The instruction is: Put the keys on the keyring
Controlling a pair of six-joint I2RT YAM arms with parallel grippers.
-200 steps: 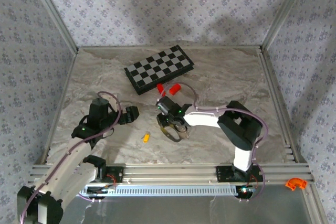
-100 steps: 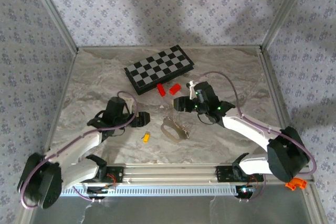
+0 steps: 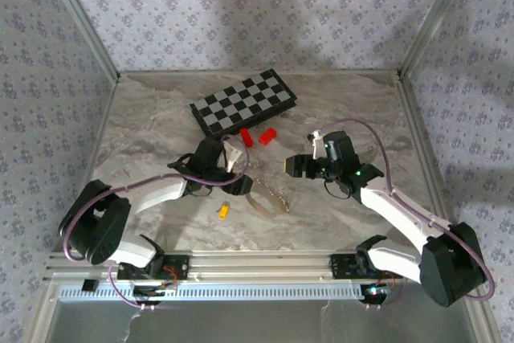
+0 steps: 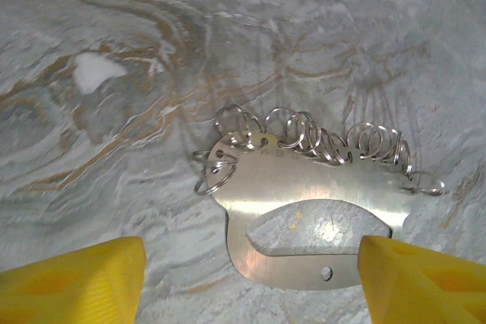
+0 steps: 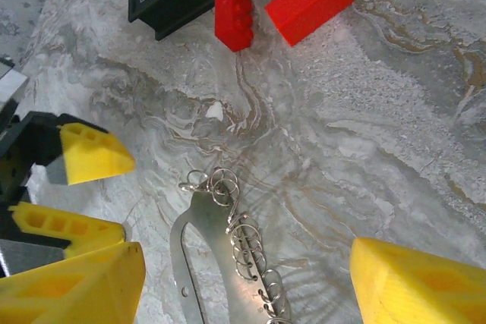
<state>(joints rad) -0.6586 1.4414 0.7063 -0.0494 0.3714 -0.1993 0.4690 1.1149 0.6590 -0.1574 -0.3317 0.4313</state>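
Your left arm (image 3: 152, 192) has its elbow folded back near the left rail, and its forearm runs low and to the right across the tabletop (image 3: 337, 110). At its end, your left hand (image 3: 243, 177) points right toward the middle. In the left wrist view its yellow fingers (image 4: 76, 278) stand spread wide with nothing pinched between them, and the marbled surface is close below.

The key (image 3: 224, 210), a small yellow-orange piece, lies flat on the tabletop on the near side of that hand. It is just left of the keyring and apart from it, and neither hand touches it.

The keyring (image 3: 269, 198) lies flat just beyond your left fingertips. It is a shiny oval plate (image 4: 311, 210) with a slot cut in it and a row of small wire rings along one edge. From the right wrist view your left fingers sit beside its left end, clear of the metal.

Farther back, the chessboard (image 3: 243, 104) lies at an angle, with two red blocks (image 3: 246, 137) just off its near edge.

Your right hand (image 3: 293, 165) hovers right of the keyring, pointing left and tilted down toward it. Its fingers (image 5: 418, 286) are spread wide and hold nothing. Your right arm (image 3: 393, 206) bends at an elbow by the near right corner, and its forearm rises up and leftward to the wrist.
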